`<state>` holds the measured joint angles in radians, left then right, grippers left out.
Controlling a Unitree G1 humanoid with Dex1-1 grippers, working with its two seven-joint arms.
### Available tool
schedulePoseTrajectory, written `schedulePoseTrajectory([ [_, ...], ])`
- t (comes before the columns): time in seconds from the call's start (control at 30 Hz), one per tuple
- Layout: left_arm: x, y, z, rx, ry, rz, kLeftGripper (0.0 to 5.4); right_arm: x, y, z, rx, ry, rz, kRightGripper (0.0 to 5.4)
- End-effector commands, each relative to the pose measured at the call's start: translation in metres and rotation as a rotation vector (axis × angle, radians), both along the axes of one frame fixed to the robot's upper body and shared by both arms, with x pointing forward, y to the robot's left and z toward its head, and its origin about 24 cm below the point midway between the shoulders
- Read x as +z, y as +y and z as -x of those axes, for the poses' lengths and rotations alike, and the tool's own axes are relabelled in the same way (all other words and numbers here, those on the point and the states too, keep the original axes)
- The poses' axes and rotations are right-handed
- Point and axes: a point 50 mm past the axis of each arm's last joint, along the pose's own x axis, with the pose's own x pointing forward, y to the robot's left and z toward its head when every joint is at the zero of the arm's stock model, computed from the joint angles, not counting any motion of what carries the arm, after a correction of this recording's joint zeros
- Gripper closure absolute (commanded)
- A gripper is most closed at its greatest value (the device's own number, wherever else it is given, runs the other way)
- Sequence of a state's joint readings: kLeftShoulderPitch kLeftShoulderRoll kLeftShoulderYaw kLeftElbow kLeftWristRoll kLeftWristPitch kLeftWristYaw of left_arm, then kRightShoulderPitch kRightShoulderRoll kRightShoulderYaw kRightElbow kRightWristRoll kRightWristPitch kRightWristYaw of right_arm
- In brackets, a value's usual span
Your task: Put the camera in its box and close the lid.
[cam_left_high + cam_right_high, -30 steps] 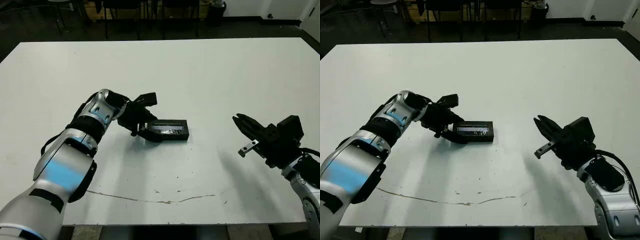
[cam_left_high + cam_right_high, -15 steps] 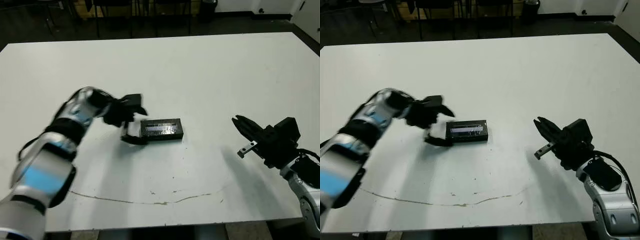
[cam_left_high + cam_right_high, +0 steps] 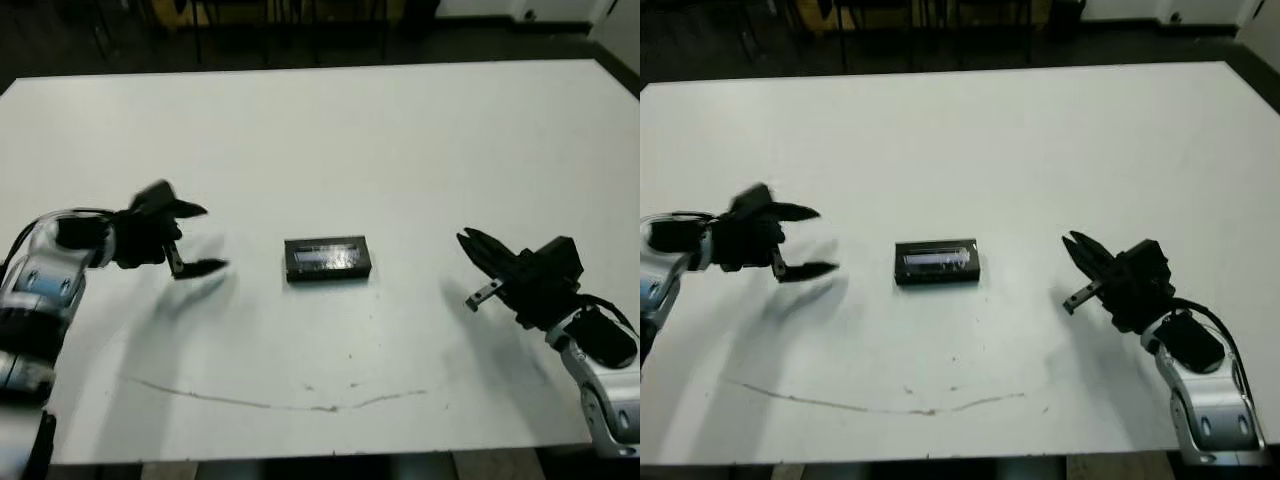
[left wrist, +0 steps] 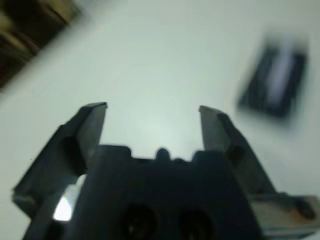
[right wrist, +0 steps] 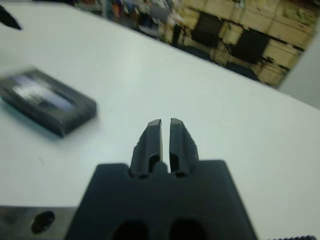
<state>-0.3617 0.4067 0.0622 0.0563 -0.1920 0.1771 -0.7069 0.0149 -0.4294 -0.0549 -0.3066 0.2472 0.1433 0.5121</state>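
Observation:
The black box [image 3: 328, 272] lies at the table's middle with the lid [image 3: 326, 255] resting flat on top, its pale strip facing up. The camera is hidden. My left gripper [image 3: 205, 238] hovers open and empty well to the left of the box, fingers pointing toward it. In the left wrist view the open fingers [image 4: 92, 125] frame bare table, and the box [image 4: 272, 82] shows blurred off to one side. My right gripper [image 3: 468, 240] is shut and empty, to the right of the box. The right wrist view shows its fingertips [image 5: 155, 131] pressed together, with the box [image 5: 47, 102] apart.
A thin brown scratch line [image 3: 300, 402] runs across the white table [image 3: 400, 140] near its front edge. Dark chairs and floor lie beyond the far edge.
My left arm has drawn back to the left, away from the lidded box it was touching, with its fingers open. The box stays in place. The right arm has hardly moved.

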Motion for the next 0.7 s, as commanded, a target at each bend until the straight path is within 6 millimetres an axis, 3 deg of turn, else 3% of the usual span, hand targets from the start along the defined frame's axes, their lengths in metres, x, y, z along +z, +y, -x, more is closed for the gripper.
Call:
schedulePoseTrajectory([
  [0.03, 0.006, -0.036, 0.014, 0.128, -0.053, 0.195, 1.8, -0.01, -0.004, -0.002, -0.036, 0.061, 0.01, 5.4],
  [0.2, 0.011, -0.087, 0.017, 0.23, -0.02, 0.355, 2.79, -0.03, -0.012, -0.015, -0.038, 0.061, 0.03, 5.4],
  [0.4, -0.005, -0.12, 0.011, 0.254, 0.069, 0.355, 3.95, -0.034, -0.012, -0.018, -0.042, 0.057, 0.039, 5.4],
  [0.63, -0.052, -0.14, 0.012, 0.302, 0.235, 0.199, 5.3, -0.042, -0.012, -0.018, -0.057, 0.066, 0.053, 5.4],
  [0.7, -0.071, -0.14, 0.013, 0.323, 0.289, 0.157, 5.36, -0.04, -0.01, -0.017, -0.056, 0.064, 0.056, 5.4],
])
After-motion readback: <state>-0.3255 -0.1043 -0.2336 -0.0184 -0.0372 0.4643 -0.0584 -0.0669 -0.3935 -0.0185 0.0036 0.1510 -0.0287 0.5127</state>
